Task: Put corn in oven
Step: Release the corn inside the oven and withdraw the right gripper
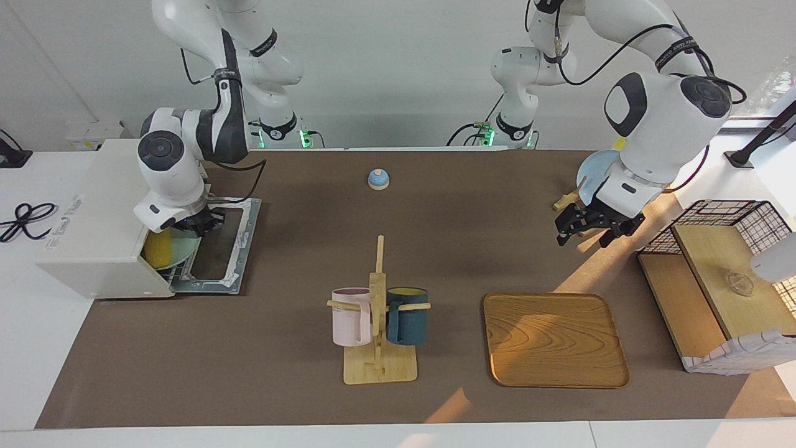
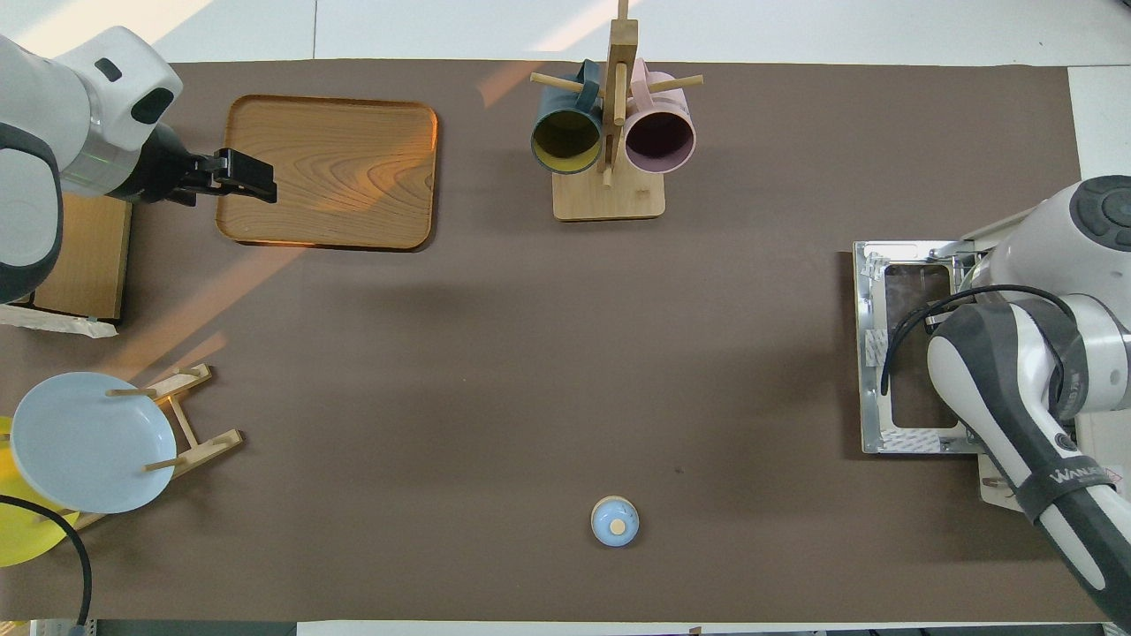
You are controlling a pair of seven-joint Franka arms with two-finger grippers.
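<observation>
I have the right claw (image 1: 200, 225) at the oven's (image 1: 106, 214) open mouth, over the inner edge of the dropped door (image 1: 225, 246), its fingers pressed together on the rim of the mint plate (image 1: 180, 252). The corn (image 1: 158, 249) lies on that plate, and both sit on the rack just inside the oven opening, the cob mostly under the oven's roof with its yellow end showing. In the overhead view my right arm hides plate and corn.

The left claw (image 1: 583, 229) waits in the air with its fingers spread, holding nothing, over the edge of the wooden tray at the left arm's end. The wooden tray (image 1: 555, 339) and the mug stand (image 1: 378, 336) lie farther from the robots; the small blue bell (image 1: 378, 179) sits near them.
</observation>
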